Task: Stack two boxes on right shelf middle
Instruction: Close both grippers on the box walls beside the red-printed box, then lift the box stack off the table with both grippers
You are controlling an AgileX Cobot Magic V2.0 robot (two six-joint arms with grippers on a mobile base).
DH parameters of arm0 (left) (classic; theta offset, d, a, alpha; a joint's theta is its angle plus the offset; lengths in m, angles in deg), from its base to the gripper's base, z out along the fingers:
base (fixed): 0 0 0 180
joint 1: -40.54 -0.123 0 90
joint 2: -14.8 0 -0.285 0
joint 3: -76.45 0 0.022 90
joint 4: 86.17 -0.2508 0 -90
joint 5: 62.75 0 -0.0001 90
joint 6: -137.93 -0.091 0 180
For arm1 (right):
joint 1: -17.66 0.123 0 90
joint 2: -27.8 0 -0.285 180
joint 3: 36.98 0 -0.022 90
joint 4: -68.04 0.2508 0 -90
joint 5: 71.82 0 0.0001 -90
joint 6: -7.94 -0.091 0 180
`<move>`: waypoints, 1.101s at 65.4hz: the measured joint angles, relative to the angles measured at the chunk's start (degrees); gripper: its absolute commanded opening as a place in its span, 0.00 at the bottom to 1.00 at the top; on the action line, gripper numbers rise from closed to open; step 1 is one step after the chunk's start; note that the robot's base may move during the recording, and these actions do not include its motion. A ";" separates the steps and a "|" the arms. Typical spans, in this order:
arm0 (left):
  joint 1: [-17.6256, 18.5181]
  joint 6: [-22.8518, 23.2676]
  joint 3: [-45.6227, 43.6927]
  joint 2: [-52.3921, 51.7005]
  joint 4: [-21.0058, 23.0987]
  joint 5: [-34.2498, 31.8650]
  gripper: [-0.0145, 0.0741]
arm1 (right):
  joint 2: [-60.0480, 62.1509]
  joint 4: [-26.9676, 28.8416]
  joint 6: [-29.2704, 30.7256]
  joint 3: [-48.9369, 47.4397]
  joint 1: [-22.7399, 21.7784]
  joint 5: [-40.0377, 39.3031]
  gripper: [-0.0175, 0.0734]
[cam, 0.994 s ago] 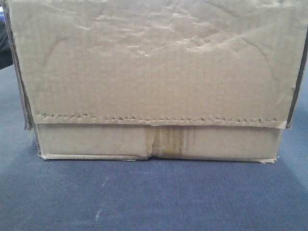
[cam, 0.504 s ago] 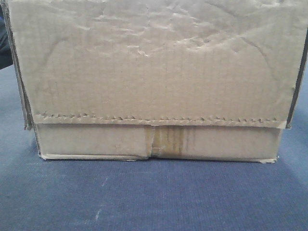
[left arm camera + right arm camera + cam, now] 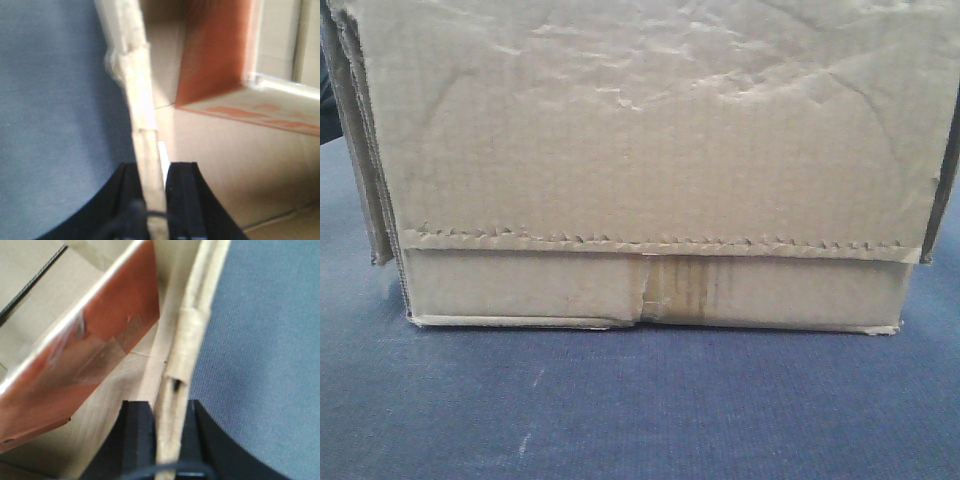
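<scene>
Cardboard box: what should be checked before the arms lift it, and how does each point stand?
1. Left gripper shut on box wall: ok.
2. Right gripper shut on opposite wall: ok.
3. Box level on blue surface: ok.
4. Orange carton inside secured: cannot tell; it lies tilted.
5. Shelf path clear: cannot tell, shelf not in view.

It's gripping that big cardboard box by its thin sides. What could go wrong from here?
The left claw and right claw each pinch only a thin wall of the cardboard box; the wrinkled cardboard could bend, tear or slip out. The orange box inside might slide and unbalance the load.
</scene>
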 measured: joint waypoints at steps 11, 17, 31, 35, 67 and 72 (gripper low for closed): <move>0.05 1.37 0.00 0.00 -0.12 -0.10 0.04 | 0.00 0.00 0.00 0.00 0.00 0.00 0.02; 0.14 2.38 0.09 -0.73 -0.39 -0.10 0.04 | 0.74 0.00 0.00 0.00 0.00 0.00 0.02; 0.14 4.00 -0.87 -4.97 -0.97 0.43 0.04 | 5.30 0.23 -0.12 0.00 0.00 -2.07 0.02; 0.14 4.11 -2.19 -6.23 -1.25 0.43 0.04 | 6.95 0.23 -0.12 0.00 0.00 -3.44 0.02; 2.32 4.20 -16.27 -14.47 -5.26 -0.46 0.04 | 21.56 0.43 -0.33 -0.27 0.00 -18.32 0.02; 4.45 4.20 -16.53 -15.04 -8.14 -0.86 0.04 | 22.38 0.31 -0.33 -1.36 0.00 -18.29 0.02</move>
